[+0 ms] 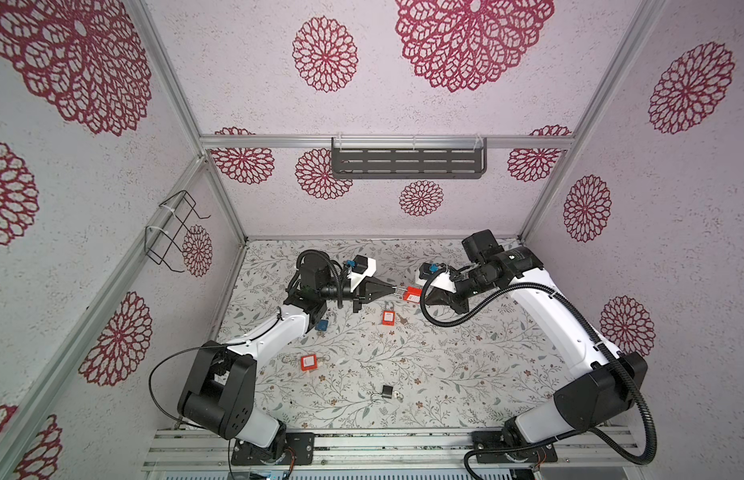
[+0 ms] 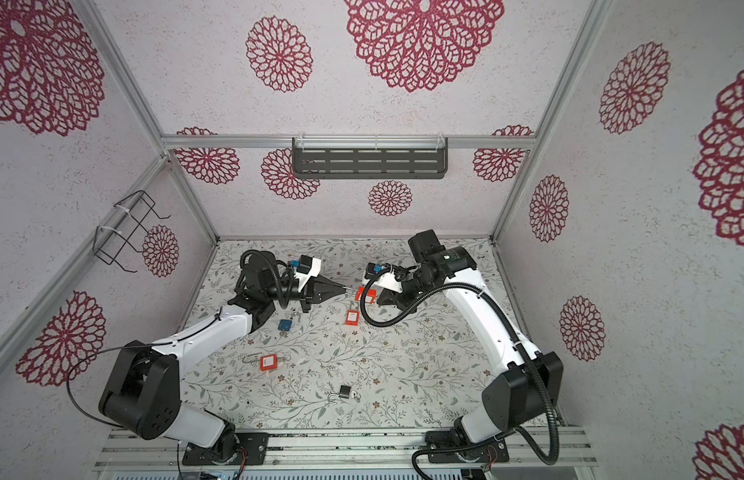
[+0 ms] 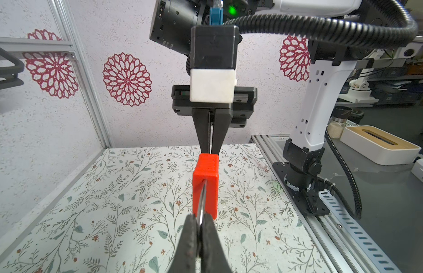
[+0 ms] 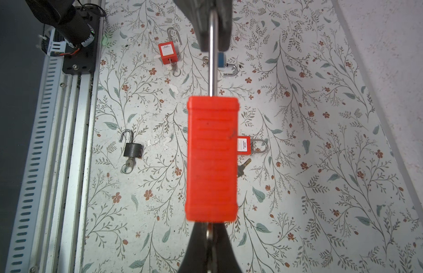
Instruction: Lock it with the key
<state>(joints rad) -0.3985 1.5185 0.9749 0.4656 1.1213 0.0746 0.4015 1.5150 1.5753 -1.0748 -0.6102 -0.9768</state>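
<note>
table [image 1: 465, 374] — floral | on it: red padlocks [image 1: 388, 318], blue padlock [image 2: 284, 325], black padlock [image 1: 387, 390]

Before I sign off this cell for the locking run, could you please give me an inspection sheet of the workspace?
Surface: floral table cover, a few white marks, no spill seen.
Job's things: red padlock held in the air between both grippers; key at its base, mostly hidden.
Clutter: lying on the cover, far red padlock, near red padlock, blue padlock, and black padlock with its shackle open.
Grippers: left gripper shut on the shackle; right gripper shut at the padlock's base.
Cables: corrugated conduit loops low under the right wrist; thin cable arcs beside the left arm.
Surroundings: slotted shelf and wire rack on the walls, nothing seen in either.
</note>
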